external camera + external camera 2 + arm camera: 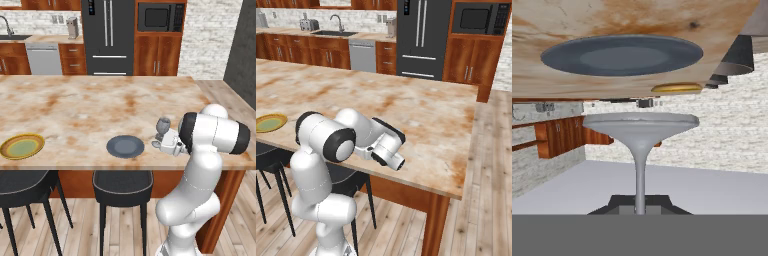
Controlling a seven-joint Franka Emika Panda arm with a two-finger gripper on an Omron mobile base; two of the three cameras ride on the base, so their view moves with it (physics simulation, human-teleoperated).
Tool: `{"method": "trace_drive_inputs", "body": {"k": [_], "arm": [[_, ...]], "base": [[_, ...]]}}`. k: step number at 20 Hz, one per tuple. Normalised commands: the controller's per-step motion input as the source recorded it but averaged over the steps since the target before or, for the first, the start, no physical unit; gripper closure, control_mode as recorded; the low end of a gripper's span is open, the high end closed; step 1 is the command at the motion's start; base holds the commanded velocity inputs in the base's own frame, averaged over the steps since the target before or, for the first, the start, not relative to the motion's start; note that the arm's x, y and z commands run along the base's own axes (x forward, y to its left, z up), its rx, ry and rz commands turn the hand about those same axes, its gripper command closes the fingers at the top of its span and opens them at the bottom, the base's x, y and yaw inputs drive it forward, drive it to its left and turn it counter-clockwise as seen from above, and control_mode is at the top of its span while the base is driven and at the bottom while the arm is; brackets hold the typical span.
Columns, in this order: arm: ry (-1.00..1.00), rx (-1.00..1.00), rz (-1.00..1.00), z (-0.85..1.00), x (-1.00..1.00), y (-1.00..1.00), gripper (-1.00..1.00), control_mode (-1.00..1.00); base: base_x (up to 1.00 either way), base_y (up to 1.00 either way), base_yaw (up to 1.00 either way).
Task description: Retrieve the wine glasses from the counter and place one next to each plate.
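Beside the grey plate (125, 146), a smoky, seemingly upright wine glass (162, 126).

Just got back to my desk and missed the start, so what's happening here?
The white robot arm's claw is shut on the stem of a smoky grey stemmed wine glass, holding it over the mottled stone island top just right of the dark slate round plate. The yellow-rimmed, green-centred plate has no glass beside it.
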Motion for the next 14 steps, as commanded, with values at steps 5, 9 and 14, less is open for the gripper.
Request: {"method": "trace_drive_inputs", "body": {"k": [5,9,14], "arm": [[0.00,0.00,0.04,-0.29,0.31,0.00,1.00,-1.00],[0.00,-0.05,0.10,-0.40,0.14,0.00,1.00,-1.00],[0.00,-0.05,0.11,-0.37,0.12,-0.03,1.00,-1.00]], "base": [[0.00,0.00,0.00],[0.00,0.00,0.00],[0.00,0.00,0.00]]}}
